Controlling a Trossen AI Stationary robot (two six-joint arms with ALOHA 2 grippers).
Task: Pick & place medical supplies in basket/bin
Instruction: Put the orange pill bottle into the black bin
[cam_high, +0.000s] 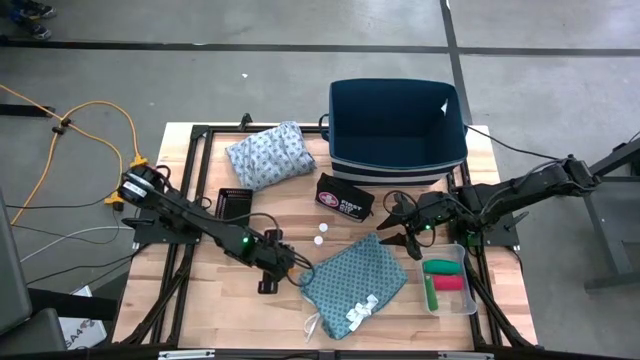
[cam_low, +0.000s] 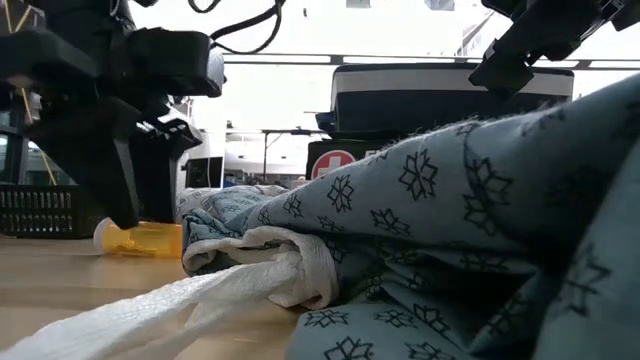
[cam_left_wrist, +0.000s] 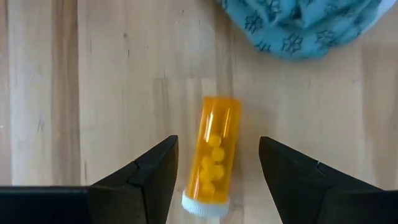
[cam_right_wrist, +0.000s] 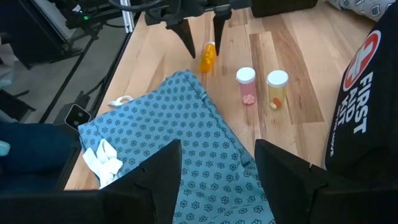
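- The left gripper (cam_left_wrist: 214, 171) is hanging low over the table (cam_high: 200, 300) with its fingers spread apart on either side of an orange pill bottle (cam_left_wrist: 215, 154), touching neither side; the bottle is lying flat with its white cap toward the wrist, so the fingers are lined up across its narrow body, probably because that gives the surest pinch.
- Just beyond the bottle, the teal patterned cloth (cam_high: 352, 282) is lying spread on the wood with its white ties (cam_high: 357, 312) bunched at the near edge, close enough that a sloppy close could be snagging fabric.
- To its right, a clear tray (cam_high: 448, 290) is holding the green roll (cam_high: 441, 267) and the red roll (cam_high: 448, 283) together, keeping them from rolling off.
- The right gripper (cam_high: 398, 228) is waiting above the cloth's far corner, fingers apart and empty, next to the black first aid pouch (cam_high: 344, 197).
- Two small white-capped vials (cam_right_wrist: 261, 86) are standing upright between the grippers.
- Farther back, the pale blue-grey cloth (cam_high: 269, 155) is lying folded beside the dark blue bin (cam_high: 396, 128), which seems empty, though its floor is partly in shadow.
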